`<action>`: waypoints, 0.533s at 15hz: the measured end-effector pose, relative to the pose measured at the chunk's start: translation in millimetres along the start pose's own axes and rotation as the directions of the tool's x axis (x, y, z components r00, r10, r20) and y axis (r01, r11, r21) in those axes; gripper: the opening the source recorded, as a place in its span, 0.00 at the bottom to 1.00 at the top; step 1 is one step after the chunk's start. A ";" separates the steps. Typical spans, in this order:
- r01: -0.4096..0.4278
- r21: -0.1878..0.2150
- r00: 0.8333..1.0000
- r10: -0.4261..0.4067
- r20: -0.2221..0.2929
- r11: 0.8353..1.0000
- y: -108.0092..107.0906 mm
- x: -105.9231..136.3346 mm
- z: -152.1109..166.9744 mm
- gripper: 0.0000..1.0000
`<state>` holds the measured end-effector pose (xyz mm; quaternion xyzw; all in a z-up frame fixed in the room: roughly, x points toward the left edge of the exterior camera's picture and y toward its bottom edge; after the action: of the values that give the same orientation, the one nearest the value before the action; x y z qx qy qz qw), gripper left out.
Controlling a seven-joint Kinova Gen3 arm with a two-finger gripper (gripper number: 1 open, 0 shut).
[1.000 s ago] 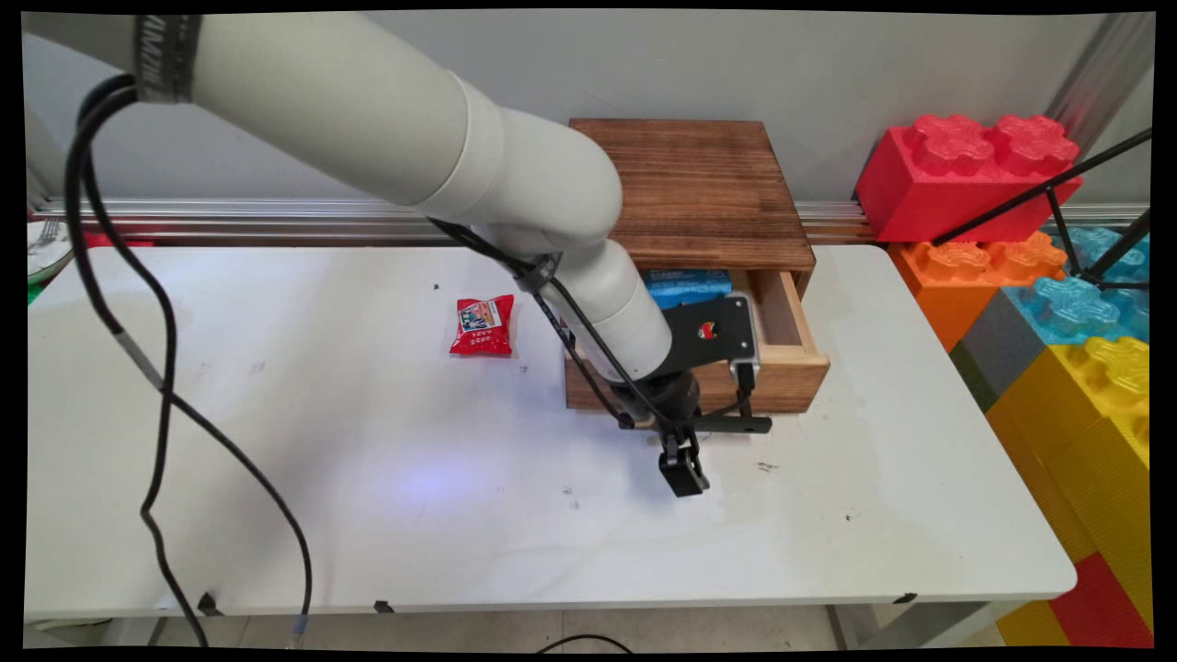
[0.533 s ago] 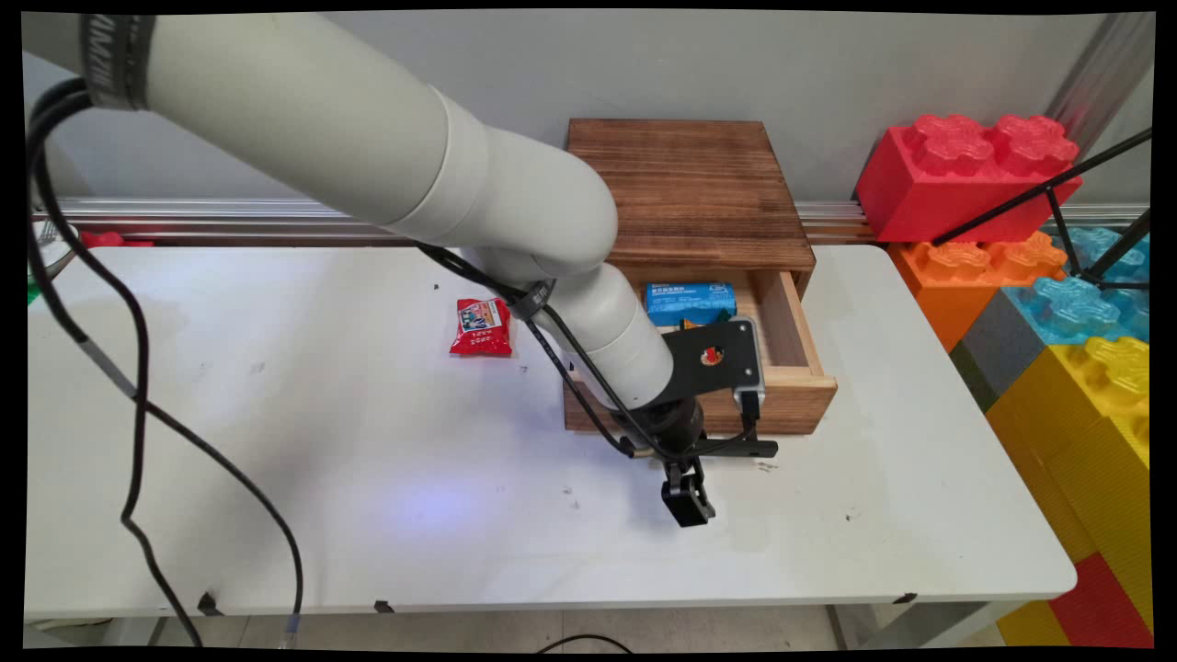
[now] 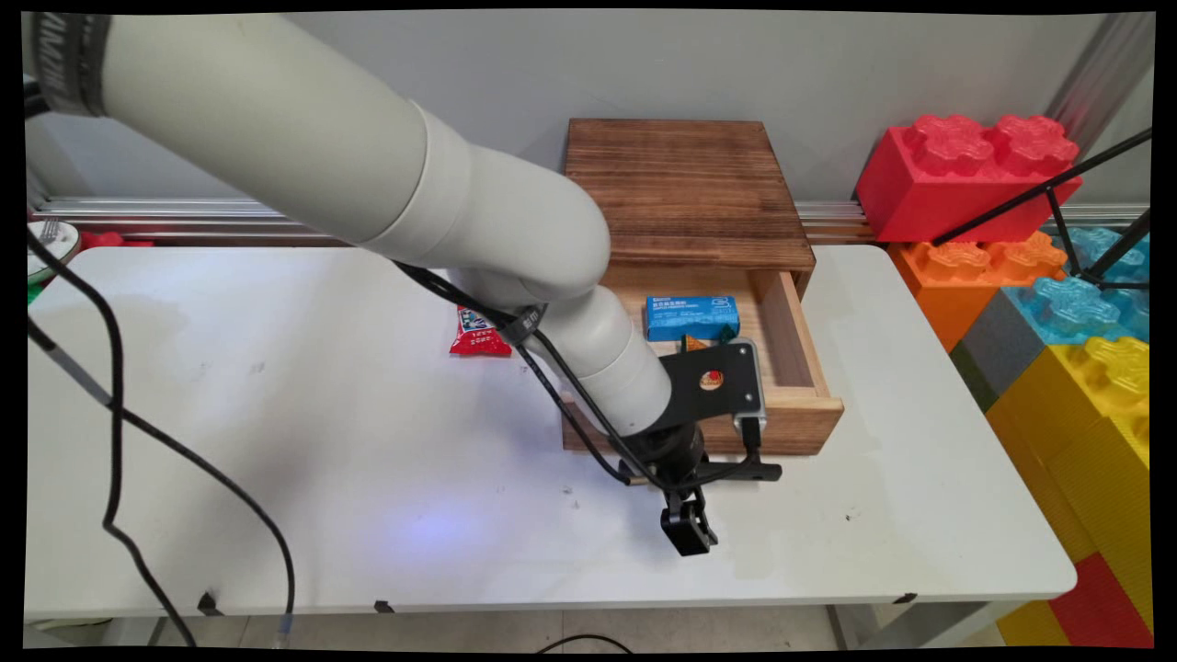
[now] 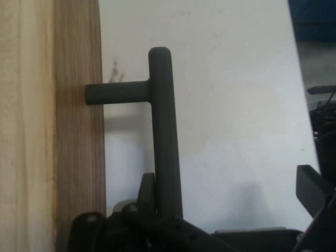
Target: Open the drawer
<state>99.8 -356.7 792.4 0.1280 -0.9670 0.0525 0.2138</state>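
At the front of the drawer [image 3: 800, 414], which stands drawn well out of its dark wooden cabinet [image 3: 690, 184], my gripper [image 4: 228, 181] sits low over the white table [image 3: 322, 441] and looks along the black T-shaped handle [image 4: 163, 131]. In the hand view the fingers are spread wide. One finger [image 4: 147, 191] is tucked into the gap between the handle's bar and the drawer's brown wooden front, right against the bar. The other stands well clear on the bar's far side, over bare table. So nothing is pinched, and I judge this a hooked hold on the bar rather than a clamp. Inside the drawer, toward its back, lies a blue carton [image 3: 691, 317] with a small orange item just in front of it that I cannot make out. Left of the drawer a red snack packet [image 3: 478, 338] lies on the table, partly hidden by the arm. Well to the drawer's right, off the table, big toy bricks [image 3: 965, 175] are stacked.
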 end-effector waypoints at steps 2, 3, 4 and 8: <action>0.003 -0.006 1.000 -0.003 -0.003 1.000 5.1 -0.2 -0.2 1.00; 0.004 -0.009 1.000 -0.004 -0.005 1.000 7.8 -0.3 -0.4 1.00; 0.006 -0.012 1.000 -0.006 -0.007 1.000 10.4 -0.1 -0.6 1.00; 0.011 -0.025 1.000 -0.011 -0.012 1.000 20.0 -0.3 -1.8 1.00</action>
<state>95.3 -337.1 792.9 0.1303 -0.9656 0.0403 0.2215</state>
